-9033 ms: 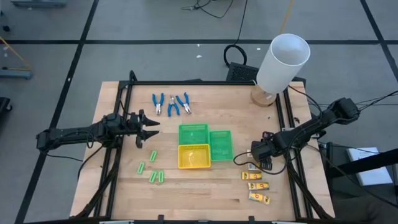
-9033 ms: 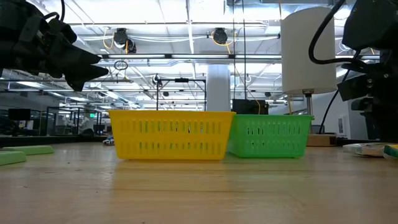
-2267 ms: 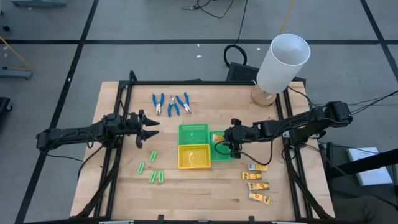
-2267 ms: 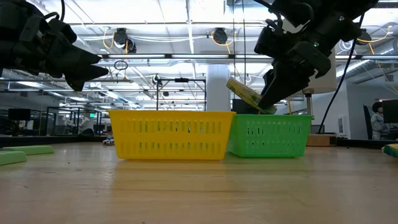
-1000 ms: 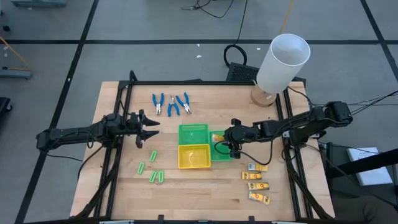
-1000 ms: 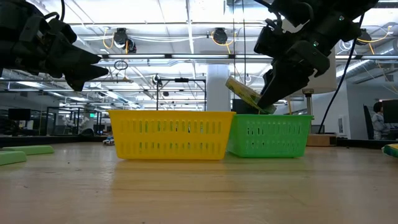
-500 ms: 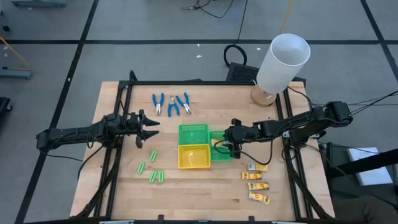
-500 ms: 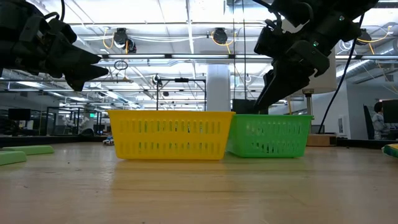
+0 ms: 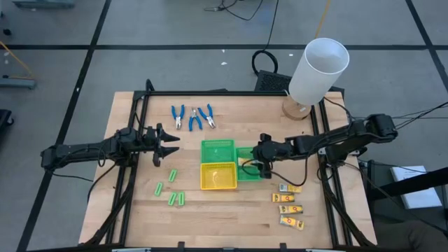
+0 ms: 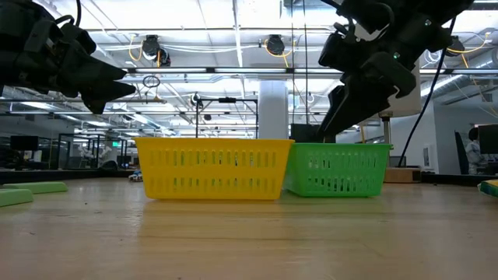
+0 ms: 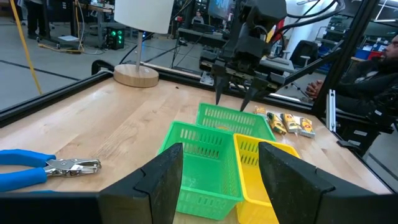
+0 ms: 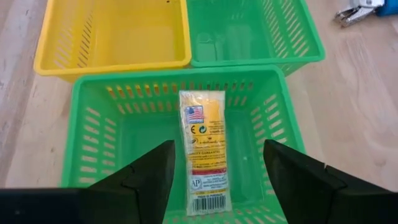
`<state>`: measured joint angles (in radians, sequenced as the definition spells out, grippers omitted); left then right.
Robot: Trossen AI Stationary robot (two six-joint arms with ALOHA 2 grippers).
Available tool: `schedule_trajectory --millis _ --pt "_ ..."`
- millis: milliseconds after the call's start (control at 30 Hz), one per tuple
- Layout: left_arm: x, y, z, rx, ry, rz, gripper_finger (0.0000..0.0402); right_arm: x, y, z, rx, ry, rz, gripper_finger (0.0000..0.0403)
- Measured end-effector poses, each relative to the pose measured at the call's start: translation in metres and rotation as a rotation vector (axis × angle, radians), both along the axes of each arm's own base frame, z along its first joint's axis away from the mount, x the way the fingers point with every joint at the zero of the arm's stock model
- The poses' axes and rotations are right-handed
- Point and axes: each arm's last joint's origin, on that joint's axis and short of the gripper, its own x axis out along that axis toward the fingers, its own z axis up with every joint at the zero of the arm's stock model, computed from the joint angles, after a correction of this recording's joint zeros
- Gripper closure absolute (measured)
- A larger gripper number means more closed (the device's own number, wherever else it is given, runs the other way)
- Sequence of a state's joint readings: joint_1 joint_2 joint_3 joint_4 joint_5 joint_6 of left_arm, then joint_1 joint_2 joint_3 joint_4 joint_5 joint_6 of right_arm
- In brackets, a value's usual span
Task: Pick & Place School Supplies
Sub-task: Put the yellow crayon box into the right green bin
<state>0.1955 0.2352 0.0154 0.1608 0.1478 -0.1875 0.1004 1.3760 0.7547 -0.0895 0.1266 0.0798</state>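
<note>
A yellow-orange packet (image 12: 203,147) now lies flat on the floor of the nearer green tray (image 12: 93,134), whereas a second ago it hung tilted in the right gripper's jaws just above that tray's rim; the drop is complete. The right gripper (image 9: 257,159) hovers directly over the same tray, its two fingers (image 12: 140,180) spread wide on either side of the packet and touching nothing, so it is empty. Beside this tray stand the yellow tray (image 9: 218,176) and a second green tray (image 9: 218,150), the three touching one another as a cluster; in the wrist view both neighbours appear to hold nothing. Outward from the cluster, on the right arm's side, four more packets (image 9: 288,206) lie in a loose column on the table (image 9: 133,210), near but clear of the trays. On the opposite side, light-green sticks (image 9: 171,191) lie scattered on the wood, and three blue-handled pliers (image 9: 192,117) rest beyond the cluster, well apart from it. The left gripper (image 9: 166,144) waits between the pliers and the sticks, jaws parted and holding nothing. Judged from this layout, one packet is sorted and the remaining packets, sticks and pliers are yet to be placed.
</note>
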Motion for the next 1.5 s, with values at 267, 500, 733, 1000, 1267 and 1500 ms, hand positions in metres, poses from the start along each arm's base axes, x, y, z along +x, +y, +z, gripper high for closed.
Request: schedule_trajectory --millis 267,500,733,1000,1267,1500 --pt "0.000 0.000 0.000 0.000 0.000 0.000 0.0188 -0.009 0.018 0.017 -0.012 -0.068 0.093 0.0170" --pt "0.000 0.000 0.000 0.000 0.000 0.000 0.0188 -0.023 0.038 0.034 0.000 -0.124 0.182 0.0169" --pt "0.000 0.000 0.000 0.000 0.000 0.000 0.0188 -0.044 0.054 0.039 0.057 -0.063 0.216 0.0171" --pt "0.000 0.000 0.000 0.000 0.000 0.000 0.0188 -0.082 0.065 0.021 0.141 0.288 0.074 0.0179" --pt "0.000 0.000 0.000 0.000 0.000 0.000 0.0188 -0.113 0.081 0.014 0.207 0.485 -0.112 0.0188" --pt "0.000 0.000 0.000 0.000 0.000 0.000 0.0188 -0.129 0.094 0.000 0.225 0.506 -0.114 0.0187"
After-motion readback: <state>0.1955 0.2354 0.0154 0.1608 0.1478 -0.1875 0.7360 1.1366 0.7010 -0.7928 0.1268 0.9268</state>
